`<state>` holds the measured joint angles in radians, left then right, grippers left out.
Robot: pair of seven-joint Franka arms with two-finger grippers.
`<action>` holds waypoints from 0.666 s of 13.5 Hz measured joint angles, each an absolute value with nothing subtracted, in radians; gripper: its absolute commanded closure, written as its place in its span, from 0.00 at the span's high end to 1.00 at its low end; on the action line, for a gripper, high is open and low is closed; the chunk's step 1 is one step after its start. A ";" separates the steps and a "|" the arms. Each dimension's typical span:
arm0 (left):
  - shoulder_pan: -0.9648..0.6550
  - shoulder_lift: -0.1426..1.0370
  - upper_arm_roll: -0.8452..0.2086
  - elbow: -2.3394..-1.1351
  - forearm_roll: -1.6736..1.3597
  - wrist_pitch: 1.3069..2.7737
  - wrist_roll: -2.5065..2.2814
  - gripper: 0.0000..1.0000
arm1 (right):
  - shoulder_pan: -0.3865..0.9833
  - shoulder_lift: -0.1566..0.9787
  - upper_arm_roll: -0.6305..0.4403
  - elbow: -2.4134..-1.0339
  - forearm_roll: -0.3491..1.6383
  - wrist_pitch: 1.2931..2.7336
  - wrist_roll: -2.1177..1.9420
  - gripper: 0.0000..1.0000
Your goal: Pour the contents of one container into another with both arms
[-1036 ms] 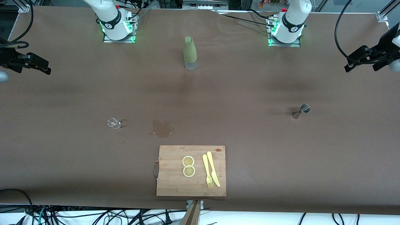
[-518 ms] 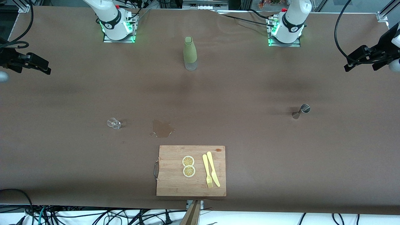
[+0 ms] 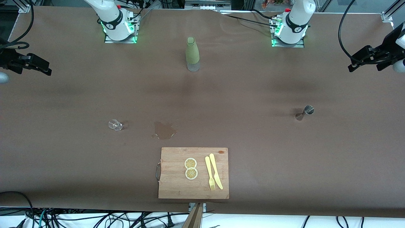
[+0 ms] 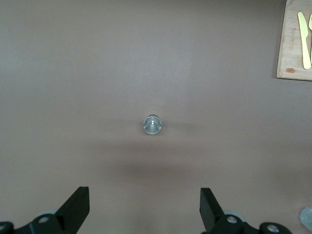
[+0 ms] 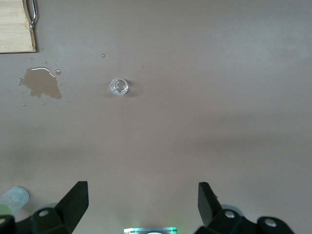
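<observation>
Left tool (image 4: pixel 145 210) spread high over jigger (image 4: pixel 152 125); right tool (image 5: pixel 143 207) spread over glass (image 5: pixel 118 87).

Robotics lab: two bolted-down arm bases (image 3: pixel 119 27), aluminium framing (image 3: pixel 388 14), loose cables (image 3: pixel 95 218) along the table (image 3: pixel 253 164) edge.

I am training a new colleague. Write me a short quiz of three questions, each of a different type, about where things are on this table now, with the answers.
1. True or false: the jigger lies on its side.
2. What rests on the cutting board? A) the shot glass B) lemon slices, a fork and a knife C) the green bottle
3. Fill in: the spill lies between the board and the ____.

Key
1. False; it stands upright.
2. B: lemon slices, fork, knife.
3. Green bottle.
</observation>
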<state>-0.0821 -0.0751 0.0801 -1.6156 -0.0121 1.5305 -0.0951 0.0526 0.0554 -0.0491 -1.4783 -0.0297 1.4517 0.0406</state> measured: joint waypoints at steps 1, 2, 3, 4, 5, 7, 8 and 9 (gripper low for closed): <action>-0.082 -0.075 0.080 -1.616 -0.012 1.530 -0.095 1.00 | 0.052 0.055 -0.049 -1.478 -0.030 1.452 0.041 1.00; -0.082 -0.075 0.080 -1.616 -0.012 1.530 -0.095 1.00 | 0.052 0.055 -0.049 -1.478 -0.030 1.452 0.041 1.00; -0.082 -0.075 0.080 -1.616 -0.012 1.529 -0.095 1.00 | 0.052 0.055 -0.049 -1.478 -0.030 1.452 0.041 1.00; -0.082 -0.075 0.080 -1.616 -0.012 1.529 -0.095 1.00 | 0.052 0.055 -0.049 -1.478 -0.030 1.452 0.041 1.00; -0.082 -0.075 0.080 -1.616 -0.011 1.528 -0.093 1.00 | 0.052 0.055 -0.049 -1.478 -0.030 1.452 0.041 1.00; -0.082 -0.075 0.080 -1.616 -0.008 1.525 -0.070 1.00 | 0.052 0.055 -0.049 -1.478 -0.030 1.452 0.041 1.00; -0.082 -0.075 0.080 -1.616 -0.008 1.524 -0.057 1.00 | 0.052 0.055 -0.049 -1.478 -0.030 1.452 0.041 1.00; -0.082 -0.075 0.080 -1.616 -0.007 1.524 -0.050 1.00 | 0.052 0.055 -0.049 -1.478 -0.030 1.452 0.041 1.00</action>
<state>-0.0817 -0.0751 0.0801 -1.6156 -0.0074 1.5238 -0.0500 0.0520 0.0554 -0.0495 -1.4783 -0.0297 1.4517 0.0406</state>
